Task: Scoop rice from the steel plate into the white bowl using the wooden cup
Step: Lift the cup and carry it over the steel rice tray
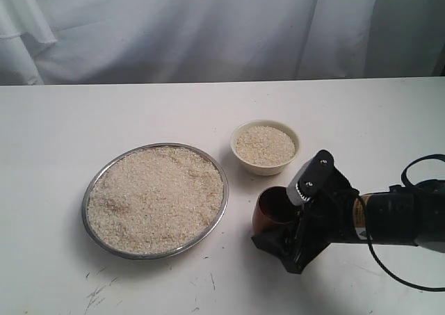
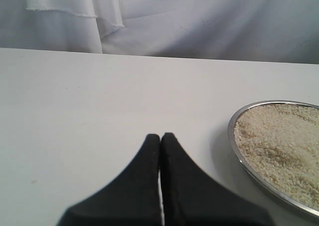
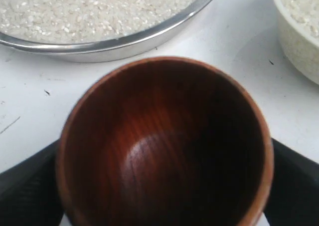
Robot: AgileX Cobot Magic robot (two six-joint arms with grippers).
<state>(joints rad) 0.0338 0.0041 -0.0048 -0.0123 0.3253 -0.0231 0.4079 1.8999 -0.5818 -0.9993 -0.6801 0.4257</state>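
2 fingers (image 2: 144, 186) of the left gripper (image 2: 160, 136) are pressed tip to tip with nothing between them, high over the bare table (image 2: 75, 111); I judge this arm has no part in the job right now. Off to one side of those tips, near but apart, sits the steel plate (image 1: 85, 205). The rice (image 1: 156, 197) in it is a broad heap reaching out to the rim.

Past the plate, toward my right arm, the white bowl (image 1: 268, 167) already holds rice nearly to its lip. I judge that some transfer is done, though I can't say how many scoops.

At the right gripper (image 1: 278, 223), the wooden cup (image 3: 164, 146) sits between the fingers (image 3: 25, 191). They stand wide, 1 against each wall, and I read that as a grip on the cup. Its dark inside is empty. The plate lies just ahead of the fingertips, and the bowl is ahead and off to the side.

What's left, as I judge it, is to dip into the heap, carry, and tip into a bowl with little room.
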